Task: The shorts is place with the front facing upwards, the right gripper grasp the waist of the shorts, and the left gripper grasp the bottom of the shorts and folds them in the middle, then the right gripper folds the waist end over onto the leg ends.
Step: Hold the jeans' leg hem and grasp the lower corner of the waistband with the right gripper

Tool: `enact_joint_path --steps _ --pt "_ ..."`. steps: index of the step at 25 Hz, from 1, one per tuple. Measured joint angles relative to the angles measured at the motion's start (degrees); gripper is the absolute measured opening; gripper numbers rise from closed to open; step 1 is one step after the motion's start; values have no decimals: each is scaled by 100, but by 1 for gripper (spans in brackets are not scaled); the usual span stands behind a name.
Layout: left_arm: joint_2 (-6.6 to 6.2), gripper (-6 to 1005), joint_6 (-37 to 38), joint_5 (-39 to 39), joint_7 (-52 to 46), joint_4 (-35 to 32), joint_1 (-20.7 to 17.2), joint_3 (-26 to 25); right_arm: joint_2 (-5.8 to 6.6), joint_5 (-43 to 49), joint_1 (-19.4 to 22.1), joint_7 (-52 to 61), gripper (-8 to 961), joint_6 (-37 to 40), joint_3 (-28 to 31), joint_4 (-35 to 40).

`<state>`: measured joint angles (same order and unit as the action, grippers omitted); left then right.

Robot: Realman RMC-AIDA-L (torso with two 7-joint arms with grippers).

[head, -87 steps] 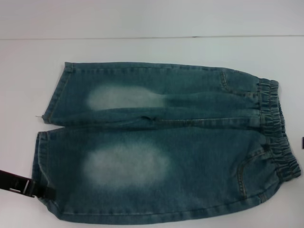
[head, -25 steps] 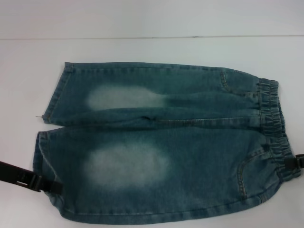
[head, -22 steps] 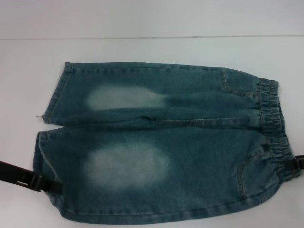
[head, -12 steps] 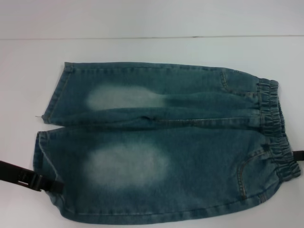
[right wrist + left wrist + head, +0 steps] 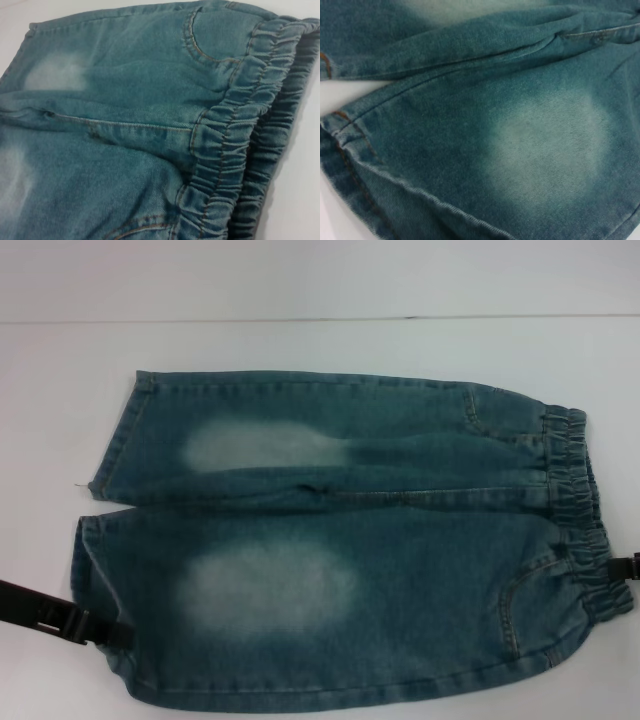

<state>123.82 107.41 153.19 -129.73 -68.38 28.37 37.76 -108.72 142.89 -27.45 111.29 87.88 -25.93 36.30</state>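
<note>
Blue-green denim shorts (image 5: pixel 340 540) lie flat and front up on the white table, with the elastic waistband (image 5: pixel 580 510) to the right and both leg ends (image 5: pixel 100 540) to the left. My left gripper (image 5: pixel 105 630) comes in as a black bar from the lower left and touches the hem of the near leg. The left wrist view is filled by that leg's hem (image 5: pixel 350 165) and a faded patch (image 5: pixel 545 145). Only a dark sliver of my right gripper (image 5: pixel 633 578) shows at the right edge, beside the near end of the waistband. The right wrist view looks closely at the gathered waistband (image 5: pixel 235 135).
The white table (image 5: pixel 320 345) runs bare behind the shorts to a back edge line, with a pale wall above. A loose thread (image 5: pixel 80 483) sticks out from the far leg's hem.
The left gripper has moved right onto the near leg's hem. The right gripper came in beside the waistband, then slid back toward the right edge. The shorts lie as before.
</note>
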Motion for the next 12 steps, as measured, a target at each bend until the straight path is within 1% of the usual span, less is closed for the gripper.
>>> enact_joint_path --steps 12 --pt "2 65 0 -8 9 0 4 -4 -153 -40 -58 39 745 -195 -327 29"
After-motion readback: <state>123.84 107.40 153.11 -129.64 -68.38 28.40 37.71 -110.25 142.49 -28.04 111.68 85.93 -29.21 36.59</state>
